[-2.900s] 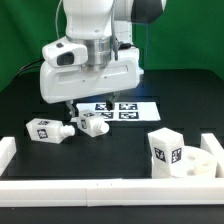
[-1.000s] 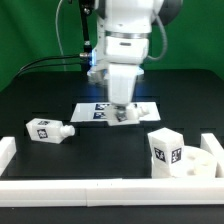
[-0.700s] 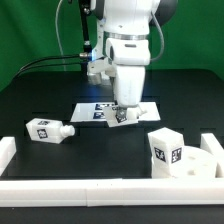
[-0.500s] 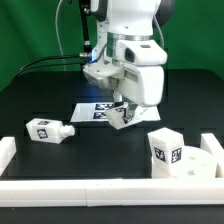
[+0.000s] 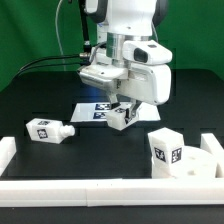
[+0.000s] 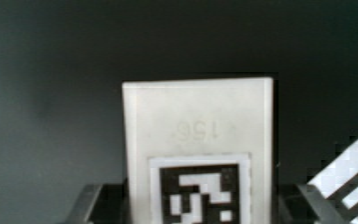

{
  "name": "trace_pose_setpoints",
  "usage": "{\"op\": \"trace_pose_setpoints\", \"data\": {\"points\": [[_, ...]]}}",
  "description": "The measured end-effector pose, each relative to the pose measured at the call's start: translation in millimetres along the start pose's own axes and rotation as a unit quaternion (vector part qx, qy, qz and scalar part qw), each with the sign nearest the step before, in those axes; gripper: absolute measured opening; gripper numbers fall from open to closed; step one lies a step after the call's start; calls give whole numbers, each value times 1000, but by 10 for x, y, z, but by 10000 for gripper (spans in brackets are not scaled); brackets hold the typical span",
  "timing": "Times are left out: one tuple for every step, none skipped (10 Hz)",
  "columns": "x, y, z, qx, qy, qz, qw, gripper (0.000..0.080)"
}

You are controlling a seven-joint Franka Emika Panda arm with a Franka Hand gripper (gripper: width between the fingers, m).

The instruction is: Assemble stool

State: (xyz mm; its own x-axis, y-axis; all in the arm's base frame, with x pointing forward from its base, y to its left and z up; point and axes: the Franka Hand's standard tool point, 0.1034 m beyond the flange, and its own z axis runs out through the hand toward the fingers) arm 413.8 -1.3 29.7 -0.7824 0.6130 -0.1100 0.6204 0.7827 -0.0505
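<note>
Claw [image 5: 122,107] clenched on a leg [image 5: 119,118], tilted beneath it, being set down I'd say; the seat [image 5: 192,162] sits well off, so next the leg needs righting and lining up over it.

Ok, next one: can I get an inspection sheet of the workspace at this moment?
Surface: black table edged by white rails; marker board lies flat mid-table.
Job's things: seat at the exterior view's right; upright leg at its edge, socket fit cannot be told; loose leg lying at the exterior view's left; held leg, tilted, in the gripper.
Clutter: nothing seen.
Grippers: gripper shut on the held leg, over the marker board.
Cables: black cables run behind the arm, away from the parts.
Surroundings: green backdrop.
</note>
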Motion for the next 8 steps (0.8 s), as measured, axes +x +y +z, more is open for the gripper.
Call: {"op": "trace_pose_setpoints", "data": {"points": [[-1,-49,25,6,3,-97,995,333],[63,-51,73,17,12,-170,985,333],[93,-6,95,22,13,-228,973,333],[87,-10,95,23,10,-262,965,333],[79,-25,98,24,10,-258,966,345],[78,-28,99,24,10,-248,968,345],[75,-24,87,23,8,-221,975,552],[65,-5,46,21,3,-188,982,622]]}}
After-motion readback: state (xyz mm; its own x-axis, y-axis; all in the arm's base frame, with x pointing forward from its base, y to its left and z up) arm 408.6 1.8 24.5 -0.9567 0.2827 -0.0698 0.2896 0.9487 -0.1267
